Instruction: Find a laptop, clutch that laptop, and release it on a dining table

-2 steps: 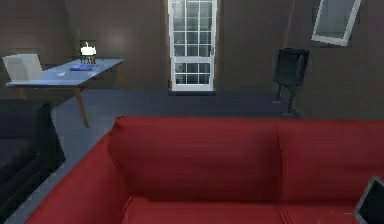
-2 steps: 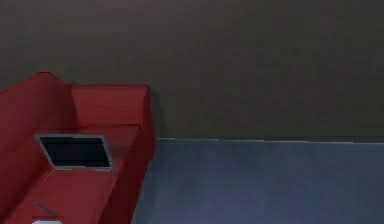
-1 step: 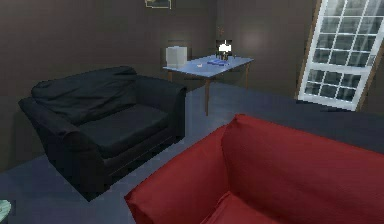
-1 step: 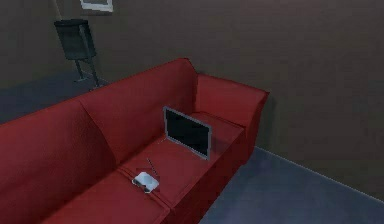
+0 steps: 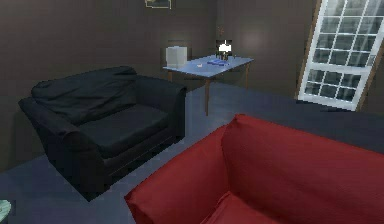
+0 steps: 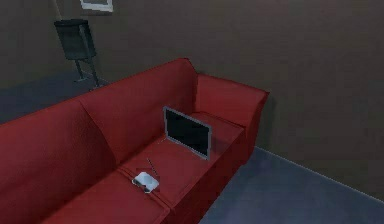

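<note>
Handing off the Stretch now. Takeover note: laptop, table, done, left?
Laptop stands open on the red sofa's seat near the armrest, in the arm side view; a small white object lies on the same seat.
Blue table, likely the drop spot, stands ahead by the back wall, past the dark armchair.
Done: laptop found.
Left: grasp it, carry it to the table, release it.

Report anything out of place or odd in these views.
An open laptop stands on the red sofa, on its seat near the armrest, an odd place for it. A small white object lies on that seat too. Nothing looks spilled or damaged.
</note>
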You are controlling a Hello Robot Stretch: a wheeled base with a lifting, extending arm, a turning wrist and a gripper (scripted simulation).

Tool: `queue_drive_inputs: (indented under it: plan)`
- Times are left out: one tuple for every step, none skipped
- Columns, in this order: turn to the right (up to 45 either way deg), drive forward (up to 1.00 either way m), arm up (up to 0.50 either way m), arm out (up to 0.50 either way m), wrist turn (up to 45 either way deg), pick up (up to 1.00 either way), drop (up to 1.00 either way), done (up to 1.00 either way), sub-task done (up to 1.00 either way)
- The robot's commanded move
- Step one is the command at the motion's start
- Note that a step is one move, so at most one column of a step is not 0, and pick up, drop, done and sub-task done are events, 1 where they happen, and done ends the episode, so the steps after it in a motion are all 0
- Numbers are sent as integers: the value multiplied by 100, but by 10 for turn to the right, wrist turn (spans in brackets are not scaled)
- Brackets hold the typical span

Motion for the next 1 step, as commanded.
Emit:
queue_drive_inputs:
  plan:
    - [0,0,2,0,0,0,0,0,0]
